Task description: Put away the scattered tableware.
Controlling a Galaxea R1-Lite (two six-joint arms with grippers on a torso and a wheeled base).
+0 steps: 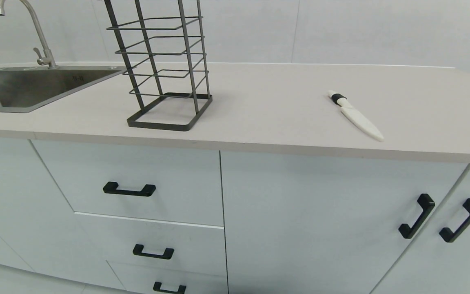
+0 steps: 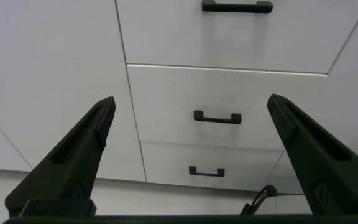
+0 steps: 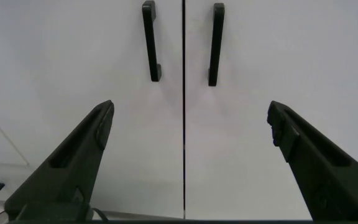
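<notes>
- Left claw (image 2: 191, 102) stood wide open and empty, facing drawer fronts (image 2: 241, 93).
- Right claw (image 3: 190, 107) likewise gaped empty before two cupboard doors (image 3: 73, 62).
- White knife (image 1: 355, 115) lay flat on the tabletop (image 1: 267, 106), right of centre in the head view.
- Black wire rack (image 1: 165, 73) stood upper centre-left, well apart from the knife.
- Sink (image 1: 35, 83) sat at upper left.

Edge crops noted.
Wire rack (image 1: 189, 61) runs off the head view's upper edge, sink (image 1: 35, 81) off its left, lowest drawer handle (image 1: 169, 288) off the bottom; my left fingers (image 2: 73, 168) and right fingers (image 3: 73, 168) are cropped at their bases.
</notes>
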